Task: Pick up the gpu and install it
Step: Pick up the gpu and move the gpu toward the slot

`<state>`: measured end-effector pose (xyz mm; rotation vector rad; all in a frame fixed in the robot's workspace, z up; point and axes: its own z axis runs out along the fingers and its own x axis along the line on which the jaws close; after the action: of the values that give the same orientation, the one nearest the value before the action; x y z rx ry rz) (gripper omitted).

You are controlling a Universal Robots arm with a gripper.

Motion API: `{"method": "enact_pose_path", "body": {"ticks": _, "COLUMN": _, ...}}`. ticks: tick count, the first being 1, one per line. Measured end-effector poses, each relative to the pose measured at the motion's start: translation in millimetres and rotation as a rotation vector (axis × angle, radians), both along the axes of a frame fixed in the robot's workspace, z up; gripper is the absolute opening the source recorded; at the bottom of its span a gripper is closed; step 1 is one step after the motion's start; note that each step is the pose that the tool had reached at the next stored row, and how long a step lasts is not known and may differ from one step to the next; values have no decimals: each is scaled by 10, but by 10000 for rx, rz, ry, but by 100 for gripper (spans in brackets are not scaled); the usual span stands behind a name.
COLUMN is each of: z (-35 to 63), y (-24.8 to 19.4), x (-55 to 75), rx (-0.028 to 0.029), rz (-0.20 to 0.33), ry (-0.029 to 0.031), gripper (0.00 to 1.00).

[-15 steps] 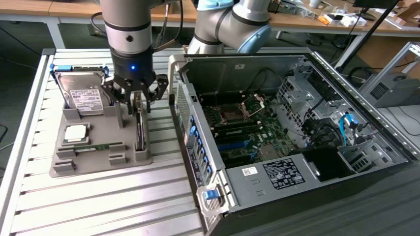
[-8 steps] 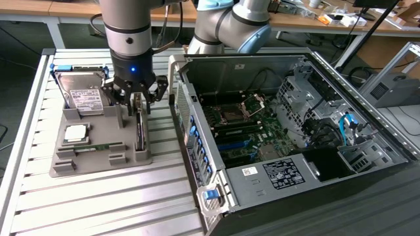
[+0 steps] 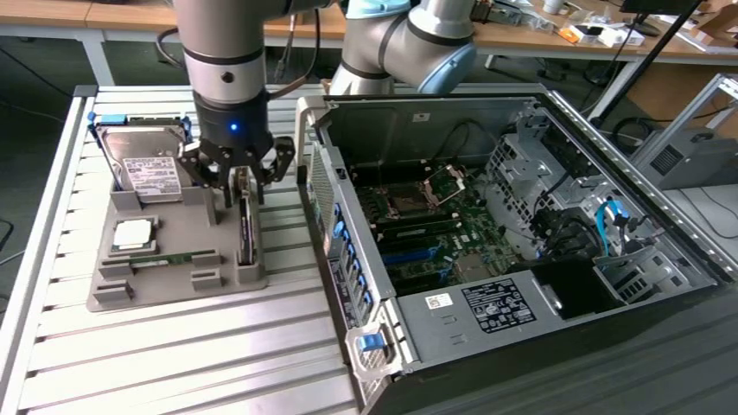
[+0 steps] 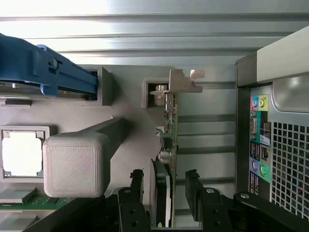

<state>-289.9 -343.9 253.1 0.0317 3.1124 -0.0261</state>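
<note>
the pincer (image 4: 164,186) stands partly open and grips nothing; its two black fingers (image 4: 136,186) straddle the gpu (image 4: 170,126), one on each face, with a narrow gap visible on both sides. the gpu stands on its long edge in a slot of the grey fixture tray (image 4: 128,92), so both flat faces are exposed to a grasp from above, and its silver end bracket (image 4: 183,81) sits at the far end of the slot. a square grey post (image 4: 75,164) of the tray rises just beside the pincer, so clearance on that side is judged tight. in the exterior view the pincer (image 3: 240,177) hangs vertically over the gpu (image 3: 245,232) at the edge of the tray (image 3: 173,294) nearest the computer case (image 3: 519,259). the other parts lie in separate pockets: the memory stick (image 3: 173,258), the processor (image 3: 133,232) and, further back, the hard drive (image 3: 150,169). the case lies on its side with the panel off, just beside the tray on the slatted worktop (image 3: 173,363); the motherboard (image 3: 433,238) faces up, and the room above the card appears unobstructed.
</note>
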Motion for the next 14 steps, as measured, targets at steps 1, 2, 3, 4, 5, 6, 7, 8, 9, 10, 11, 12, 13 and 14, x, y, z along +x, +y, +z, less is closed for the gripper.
{"method": "enact_pose_path", "body": {"ticks": 1, "z": -4, "y": -3, "x": -2, "rx": 1, "rz": 7, "ry": 0, "gripper": 48}}
{"method": "enact_pose_path", "body": {"ticks": 2, "z": -8, "y": -6, "x": -5, "rx": 0, "rz": 15, "ry": 0, "gripper": 48}}
{"method": "enact_pose_path", "body": {"ticks": 3, "z": -12, "y": -12, "x": -9, "rx": -1, "rz": 23, "ry": 2, "gripper": 48}}
{"method": "enact_pose_path", "body": {"ticks": 4, "z": -15, "y": -17, "x": -13, "rx": -1, "rz": 30, "ry": 1, "gripper": 48}}
{"method": "enact_pose_path", "body": {"ticks": 5, "z": -19, "y": -23, "x": -18, "rx": 0, "rz": 37, "ry": 0, "gripper": 48}}
{"method": "enact_pose_path", "body": {"ticks": 6, "z": -22, "y": -29, "x": -21, "rx": 0, "rz": 42, "ry": 0, "gripper": 48}}
{"method": "enact_pose_path", "body": {"ticks": 7, "z": -26, "y": -42, "x": -24, "rx": 0, "rz": 54, "ry": 1, "gripper": 48}}
{"method": "enact_pose_path", "body": {"ticks": 8, "z": -31, "y": -50, "x": -25, "rx": 0, "rz": 67, "ry": 0, "gripper": 48}}
{"method": "enact_pose_path", "body": {"ticks": 9, "z": -38, "y": -55, "x": -24, "rx": 1, "rz": 85, "ry": -1, "gripper": 48}}
{"method": "enact_pose_path", "body": {"ticks": 10, "z": -45, "y": -56, "x": -25, "rx": 0, "rz": 97, "ry": -1, "gripper": 48}}
{"method": "enact_pose_path", "body": {"ticks": 11, "z": -55, "y": -56, "x": -25, "rx": 0, "rz": 107, "ry": 0, "gripper": 48}}
{"method": "enact_pose_path", "body": {"ticks": 12, "z": -65, "y": -56, "x": -25, "rx": 0, "rz": 110, "ry": 0, "gripper": 48}}
{"method": "enact_pose_path", "body": {"ticks": 13, "z": -71, "y": -56, "x": -25, "rx": 0, "rz": 111, "ry": -1, "gripper": 48}}
{"method": "enact_pose_path", "body": {"ticks": 14, "z": -77, "y": -56, "x": -25, "rx": 0, "rz": 112, "ry": 0, "gripper": 48}}
